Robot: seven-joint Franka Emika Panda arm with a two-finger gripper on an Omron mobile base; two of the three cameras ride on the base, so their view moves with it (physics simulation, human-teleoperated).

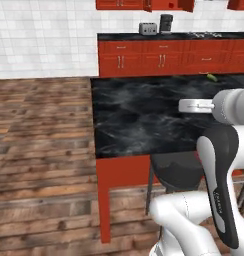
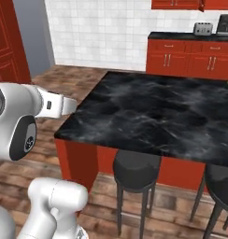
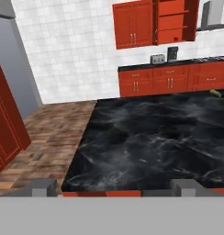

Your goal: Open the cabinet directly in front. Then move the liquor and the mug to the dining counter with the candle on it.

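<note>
Cabinet: the red wall-hung upper cabinet (image 3: 171,20) sits at the upper right of the hand view, its doors swung open and red shelves bare to my eye but for a small red thing; I judge the opening step done.
Liquor and mug: I see a small red thing (image 1: 171,5) in the open cabinet at the top edge of the left base view, too small for me to call it mug or bottle cap; otherwise I cannot place either item.
Dining counter: the broad black white-veined marble island top (image 3: 150,142) fills the middle of the hand view, on a red base, just ahead of me. I see no candle, sink or faucet on the part in view.
Claw: the two-finger gripper (image 3: 116,187) has its grey tips wide apart at the bottom of the hand view, nothing between them; I read it as spread and empty.
Arm: I see the white arm (image 1: 219,150) folded at lower right of the left base view, likely tucked for driving.
Other things: black round stools (image 2: 136,170) stand under the island edge; a silver toaster (image 3: 157,58) and a dark coffee machine (image 3: 172,53) stand on the far wall counter.
Stage: I judge I am across the island from the cabinet, hands free.
</note>
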